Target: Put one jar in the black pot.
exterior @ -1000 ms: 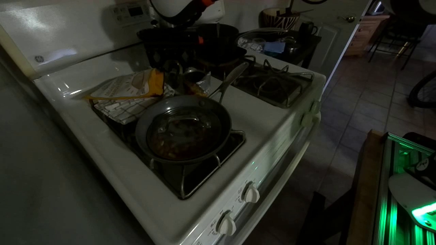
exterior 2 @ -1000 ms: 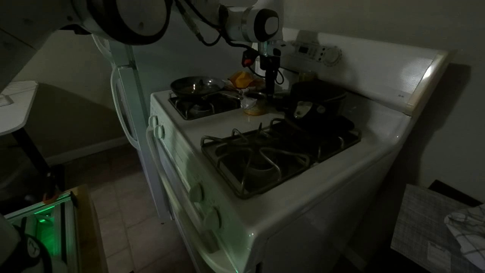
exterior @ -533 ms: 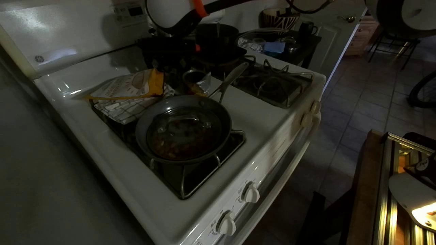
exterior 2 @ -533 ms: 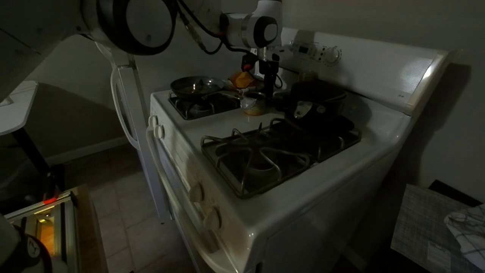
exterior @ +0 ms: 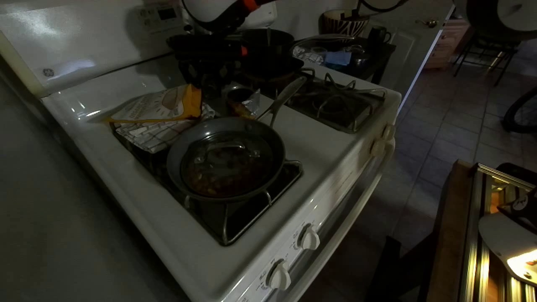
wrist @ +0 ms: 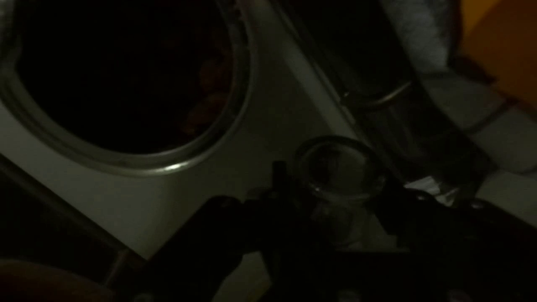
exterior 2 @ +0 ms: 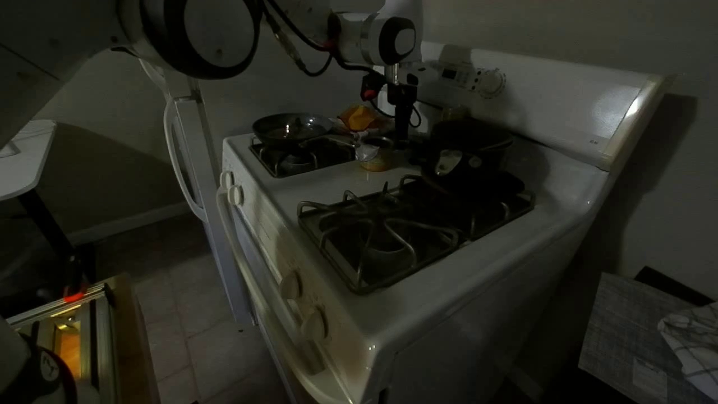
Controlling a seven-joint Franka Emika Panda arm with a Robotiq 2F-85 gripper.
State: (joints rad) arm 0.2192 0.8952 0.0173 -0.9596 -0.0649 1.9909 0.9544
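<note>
Small see-through glass jar (wrist: 342,195): between the black gripper fingers (wrist: 279,180) and outside the wide round straight-sided black pot (exterior 2: 491,157); mouth upward, too dark to tell whether it stands or is lifted.
Fingers: apart, one on each side of the jar; I cannot tell whether either presses the glass.
Slip risk: smooth glass could slide or turn if the hold sits off-centre or only near the rim.
Wide round container with orange bits inside (wrist: 168,167): beside the jar, a narrow pale strip between them; a finger swinging that way could shove it.
Dark burner recess (wrist: 356,50): its edge runs just beside the jar, opposite the container; a jar let go there would probably tip.
Black pot: over a rear burner, near the white upright back panel (exterior 2: 549,106); a low crossing would likely knock the jar's base on its rim.
Pale upright thing (exterior: 269,37): at the pot's mouth, perhaps a utensil; lowering onto it might tilt the jar.
Room: best straight up, then a short sideways carry above the table, a white enamel stove top (exterior: 323,138); the panel limits any overshoot rearward.
</note>
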